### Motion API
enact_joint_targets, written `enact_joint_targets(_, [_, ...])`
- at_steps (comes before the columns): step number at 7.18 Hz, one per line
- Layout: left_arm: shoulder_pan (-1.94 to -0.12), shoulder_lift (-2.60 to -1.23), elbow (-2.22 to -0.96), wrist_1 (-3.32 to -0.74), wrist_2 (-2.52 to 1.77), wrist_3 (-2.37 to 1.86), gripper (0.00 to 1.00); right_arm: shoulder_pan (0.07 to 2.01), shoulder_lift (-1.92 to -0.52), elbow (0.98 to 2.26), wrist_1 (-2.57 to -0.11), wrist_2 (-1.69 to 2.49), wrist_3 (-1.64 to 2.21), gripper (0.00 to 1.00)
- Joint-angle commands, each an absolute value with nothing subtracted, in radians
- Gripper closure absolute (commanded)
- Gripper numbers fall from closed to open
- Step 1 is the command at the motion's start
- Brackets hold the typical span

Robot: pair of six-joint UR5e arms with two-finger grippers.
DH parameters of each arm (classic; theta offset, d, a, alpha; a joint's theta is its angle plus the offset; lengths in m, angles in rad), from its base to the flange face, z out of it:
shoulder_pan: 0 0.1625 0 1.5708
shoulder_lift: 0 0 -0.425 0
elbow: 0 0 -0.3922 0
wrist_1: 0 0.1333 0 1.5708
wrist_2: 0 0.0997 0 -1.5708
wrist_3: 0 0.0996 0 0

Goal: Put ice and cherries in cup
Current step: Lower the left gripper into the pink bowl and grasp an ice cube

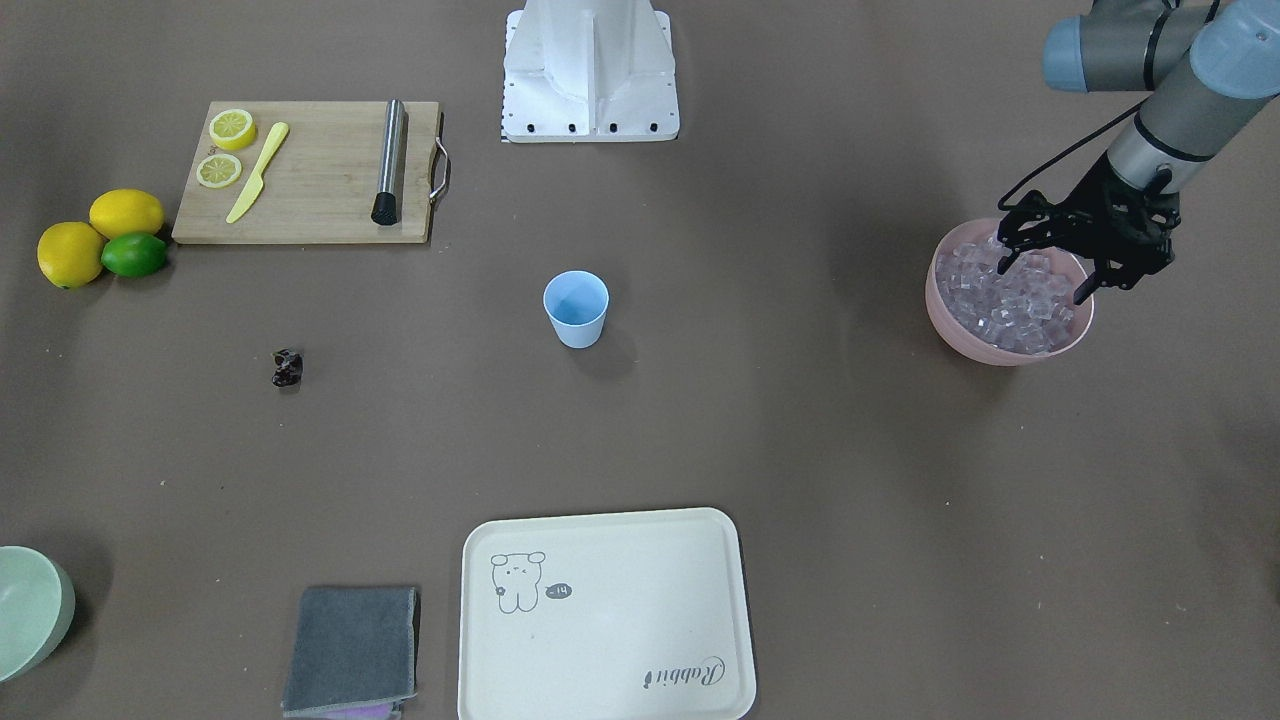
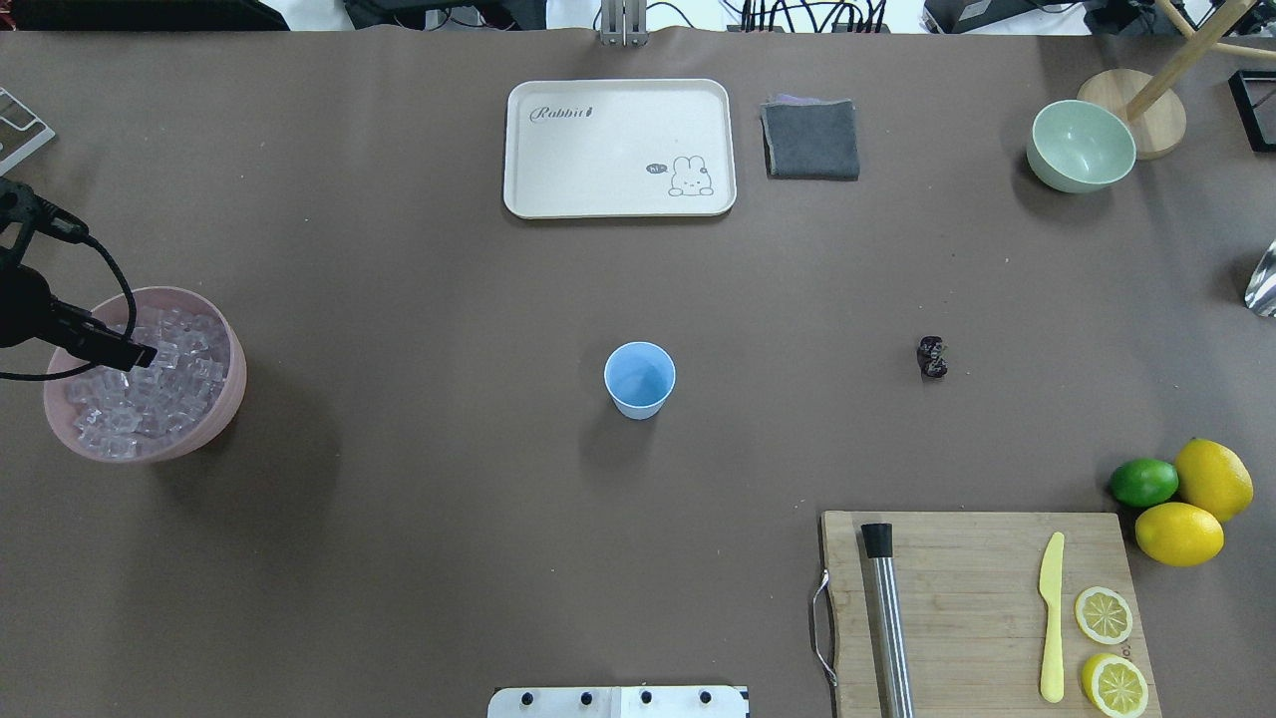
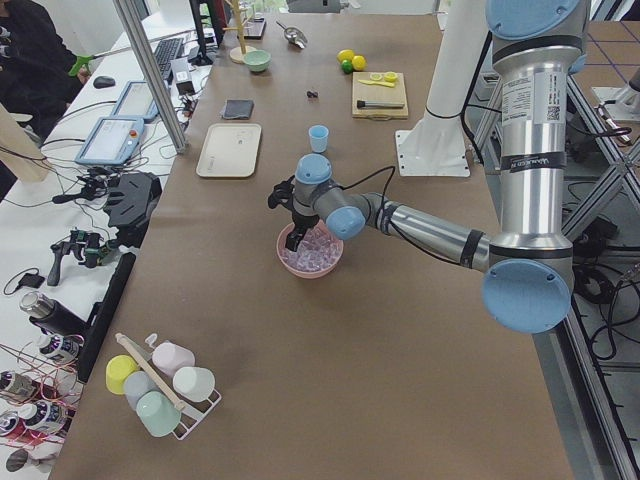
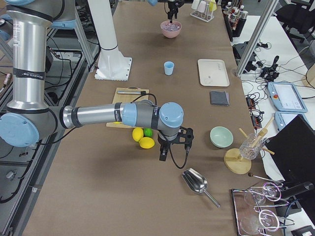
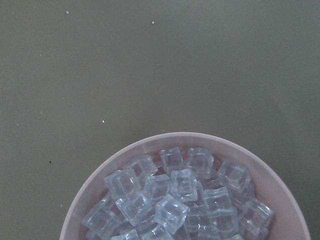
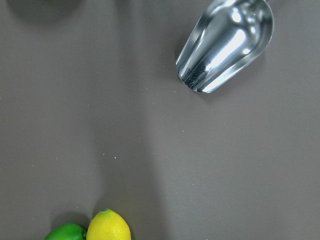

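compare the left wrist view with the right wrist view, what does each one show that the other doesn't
Only the left wrist view shows the pink bowl heaped with ice. Only the right wrist view shows the metal scoop, with a lemon and a lime side by side at the bottom edge. Both share the bare brown table.

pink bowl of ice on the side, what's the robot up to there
The left arm's end effector, spread open, is above the pink plastic bowl of small clear ice cubes. The light-blue plastic cup stands empty in the middle of the table, with the dark maroon cherry cluster lying apart from it. The right end effector hangs near the shiny metal scoop.
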State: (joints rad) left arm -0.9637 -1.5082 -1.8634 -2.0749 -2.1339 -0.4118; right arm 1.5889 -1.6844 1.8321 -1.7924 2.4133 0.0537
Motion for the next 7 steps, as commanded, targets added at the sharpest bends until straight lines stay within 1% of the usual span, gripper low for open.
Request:
enact_joint_targets(1, [-0.963, -1.509, -1.822, -2.098, -2.134, -0.375, 0.04, 1.589, -1.686, 1.832, -1.769, 2.413, 0.055, 0.00])
enact_joint_targets(3, [-0.963, -1.516, -1.802, -2.100, -2.134, -0.341, 0.12, 1.589, -1.686, 1.832, -1.767, 2.413, 0.055, 0.00])
enact_joint_targets(6, [-0.963, -1.511, -1.795, -2.103, -2.138, -0.341, 0.15, 1.589, -1.686, 1.833, -1.767, 2.413, 0.055, 0.00])
enact_joint_targets(7, [-0.963, -1.509, -1.790, -2.103, -2.138, -0.341, 0.26, 1.589, -1.686, 1.833, -1.767, 2.411, 0.055, 0.00])
